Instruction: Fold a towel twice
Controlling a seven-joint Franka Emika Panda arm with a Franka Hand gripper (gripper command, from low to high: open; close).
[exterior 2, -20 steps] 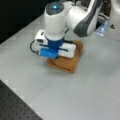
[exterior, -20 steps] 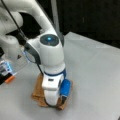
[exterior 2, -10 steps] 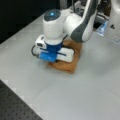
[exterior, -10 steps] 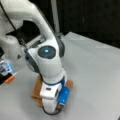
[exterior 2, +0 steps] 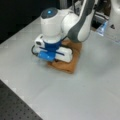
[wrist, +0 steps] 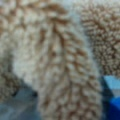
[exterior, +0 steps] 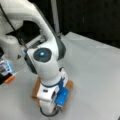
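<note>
Nearest of all, the wrist view is filled with the looped pile of the towel (wrist: 57, 62), bunched into a raised ridge right against the lens, with a sliver of grey counter (wrist: 22, 100) showing beneath its lower left and a blue part of the hand at its lower right. A ridge standing that close suggests the cloth is gathered at the pincer, though whether the jaws are closed on it, or how far apart they stand, I cannot tell: no fingertip shows in any view.

In both front views the pincer (exterior 2: 51, 58) is pressed low onto the towel's near edge, its white and blue body hiding the tips. The towel (exterior 2: 72, 62) lies flat on the counter (exterior 2: 82, 95) as a compact orange-brown pad, probably already doubled over, with the arm's wrist directly above it.

The risks I would judge from this: if only the top layer is pinched, the layers may slide apart and the fold come out skewed; if the hold is slight, the terry could slip free; and pressing this low could drag the whole pad across the smooth counter.

Beyond the towel, a small orange and blue object (exterior: 7, 72) sits well apart.
</note>
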